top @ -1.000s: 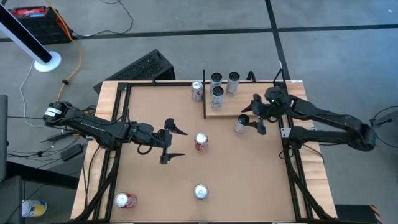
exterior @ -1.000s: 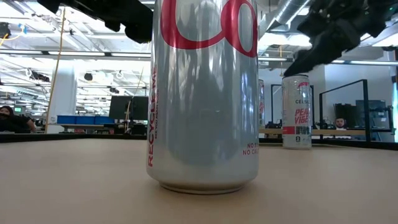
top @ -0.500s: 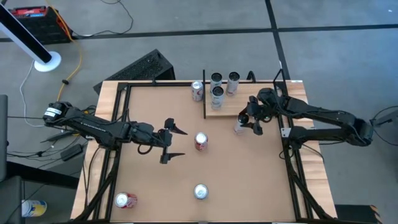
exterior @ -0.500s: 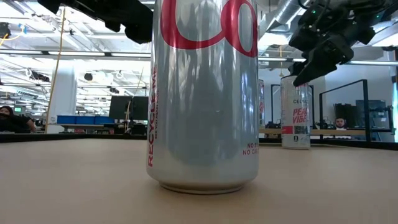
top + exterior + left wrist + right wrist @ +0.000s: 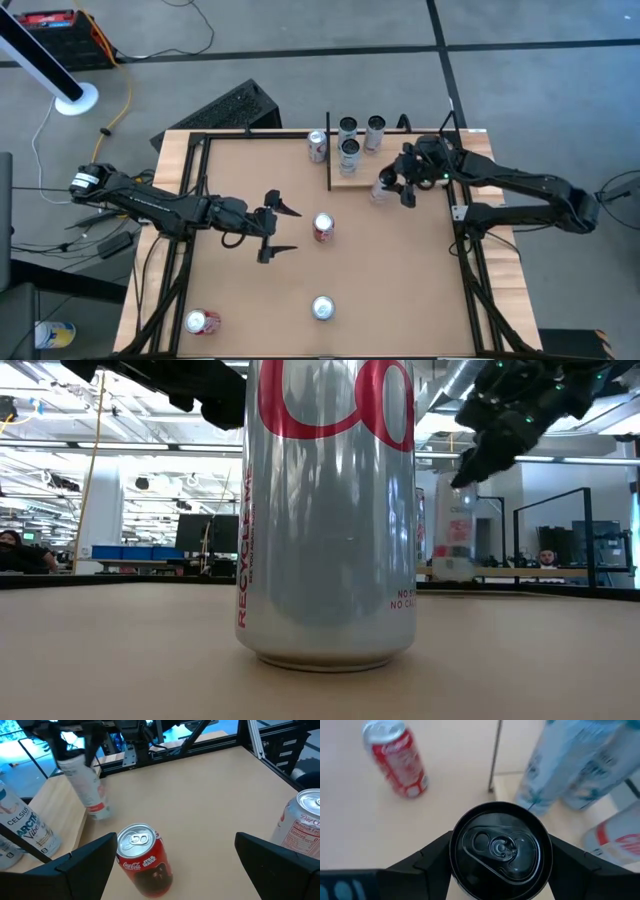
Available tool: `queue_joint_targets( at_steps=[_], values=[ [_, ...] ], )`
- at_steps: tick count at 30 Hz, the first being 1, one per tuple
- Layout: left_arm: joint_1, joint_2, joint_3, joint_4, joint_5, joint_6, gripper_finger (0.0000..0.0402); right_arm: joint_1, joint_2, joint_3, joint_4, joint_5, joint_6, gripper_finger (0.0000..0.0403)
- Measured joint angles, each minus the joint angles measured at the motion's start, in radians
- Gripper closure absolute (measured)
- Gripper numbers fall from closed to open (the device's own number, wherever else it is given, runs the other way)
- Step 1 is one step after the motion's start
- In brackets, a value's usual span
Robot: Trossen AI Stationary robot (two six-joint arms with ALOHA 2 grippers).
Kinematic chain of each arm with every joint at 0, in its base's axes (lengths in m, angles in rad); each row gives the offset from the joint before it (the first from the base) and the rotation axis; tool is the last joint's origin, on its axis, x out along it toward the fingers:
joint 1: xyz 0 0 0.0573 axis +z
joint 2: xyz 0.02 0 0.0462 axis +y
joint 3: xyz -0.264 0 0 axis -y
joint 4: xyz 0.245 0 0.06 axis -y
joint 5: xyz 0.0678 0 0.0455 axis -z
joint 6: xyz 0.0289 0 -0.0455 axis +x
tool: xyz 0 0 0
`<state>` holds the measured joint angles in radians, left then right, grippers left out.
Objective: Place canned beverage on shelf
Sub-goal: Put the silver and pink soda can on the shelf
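Gripping a tall slim can between its fingers, the right hand has carried it off the desk to the near edge of the shelf, where a second ago it stood farther out. The low view shows the can raised, blurred. The left hand waits with fingers apart beside a red can.

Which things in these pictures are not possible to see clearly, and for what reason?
- Low view: the big silver can stands close to the camera, cut off by the top edge, and hides the table behind it.
- Low view: the slim can under the right gripper is blurred; its label is unreadable.
- Right wrist view: that can's top hides its own body.
- High view: labels of the cans on the shelf are too small.
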<state>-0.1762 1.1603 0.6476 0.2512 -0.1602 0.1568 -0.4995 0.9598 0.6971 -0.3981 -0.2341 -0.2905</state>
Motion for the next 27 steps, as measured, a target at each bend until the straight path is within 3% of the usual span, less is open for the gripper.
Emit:
queue_joint_targets(
  at_steps=[13, 27],
  values=[
    [0.021, 0.0, 0.0, 0.001, 0.022, -0.011, 0.0013, -0.062, 0.246, 0.247, -0.04, 0.037, -0.076, 0.0125],
    [0.021, 0.0, 0.0, -0.007, 0.018, 0.005, 0.0013, -0.211, 0.296, 0.262, -0.031, -0.081, -0.11, 0.0125]
  ],
)
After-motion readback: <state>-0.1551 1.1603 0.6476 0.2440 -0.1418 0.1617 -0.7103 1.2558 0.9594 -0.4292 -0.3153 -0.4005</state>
